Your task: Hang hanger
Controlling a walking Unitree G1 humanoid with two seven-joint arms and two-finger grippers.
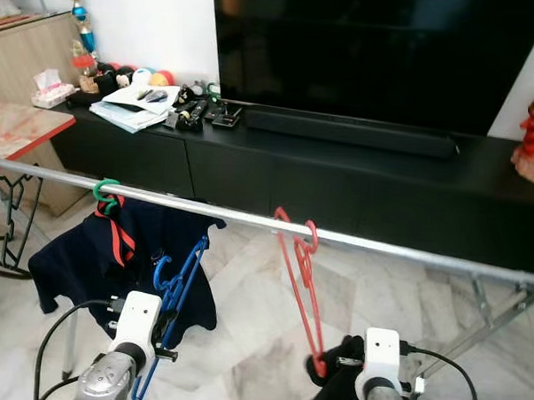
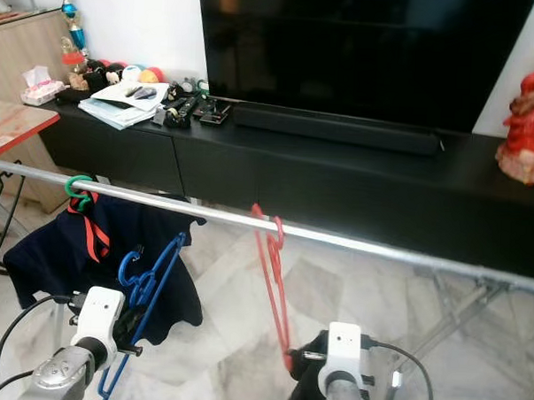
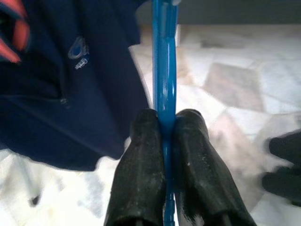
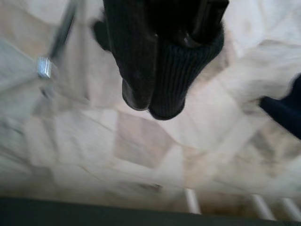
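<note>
below the silver rail, the left tool is clamped tight on the blue hanger beside the navy shirt, while the right tool is beside the bottom of the red hanger, whose hook sits on the rail.

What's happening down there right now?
Left tool shut on blue hanger, below rail. Right tool by red hanger, already hooked. Dark shirt close by.

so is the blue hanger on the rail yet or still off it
Off it. The blue hanger is pinched in the shut left gripper, its hook below the rail, beside the navy shirt.
</note>
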